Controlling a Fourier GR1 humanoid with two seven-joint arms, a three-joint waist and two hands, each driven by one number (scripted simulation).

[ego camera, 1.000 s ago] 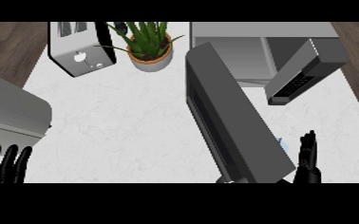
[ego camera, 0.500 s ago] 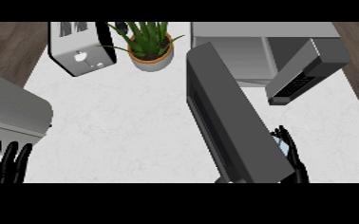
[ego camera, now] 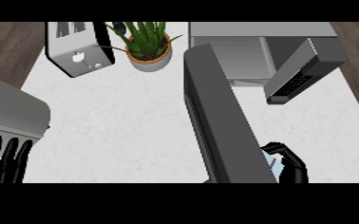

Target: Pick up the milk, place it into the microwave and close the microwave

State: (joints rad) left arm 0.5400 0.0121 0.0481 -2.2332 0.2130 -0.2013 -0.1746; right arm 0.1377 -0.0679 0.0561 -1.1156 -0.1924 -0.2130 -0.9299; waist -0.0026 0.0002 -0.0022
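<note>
Grabbing step: the right hand (ego camera: 289,165) curls round the milk (ego camera: 271,158) at five o'clock, beside the open door (ego camera: 217,118). Next, lift it into the microwave (ego camera: 231,52) at one o'clock. The left hand (ego camera: 14,159) rests open at eight o'clock.

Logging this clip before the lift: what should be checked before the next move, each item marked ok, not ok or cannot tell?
1. Black right hand curled round the pale milk carton: ok, though the carton is mostly hidden.
2. Carton raised off the white marbled counter: cannot tell.
3. Dark grey microwave door open: ok, swung out over the counter.
4. Cavity of the grey microwave free: ok as far as it shows.
5. Hand and cavity on the same side of the door: ok, both to its right.
6. Black left hand out of the way: ok, open at the lower left edge.
</note>
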